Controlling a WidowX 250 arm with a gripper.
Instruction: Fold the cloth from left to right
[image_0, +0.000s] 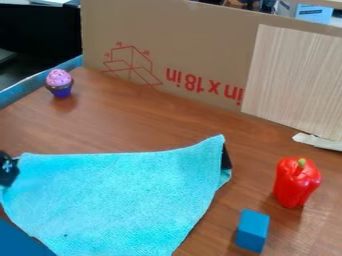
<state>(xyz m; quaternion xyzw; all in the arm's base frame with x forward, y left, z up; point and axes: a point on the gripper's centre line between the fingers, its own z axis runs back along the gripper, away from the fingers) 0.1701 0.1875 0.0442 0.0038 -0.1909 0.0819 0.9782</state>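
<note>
Turquoise cloth (120, 195) is lying spread on the counter (140, 122), its far right edge showing black. Tool (8, 170) is sitting at its left; grip state I cannot tell.

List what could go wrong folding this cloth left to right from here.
The blue block stands just off the cloth's right edge, so a fold carried too far might land on it or knock it. 
The red pepper stands farther right and could be bumped by a longer overshoot. 
The cloth's right corner already looks slightly turned, with a dark patch showing, so the edges may not line up.
</note>
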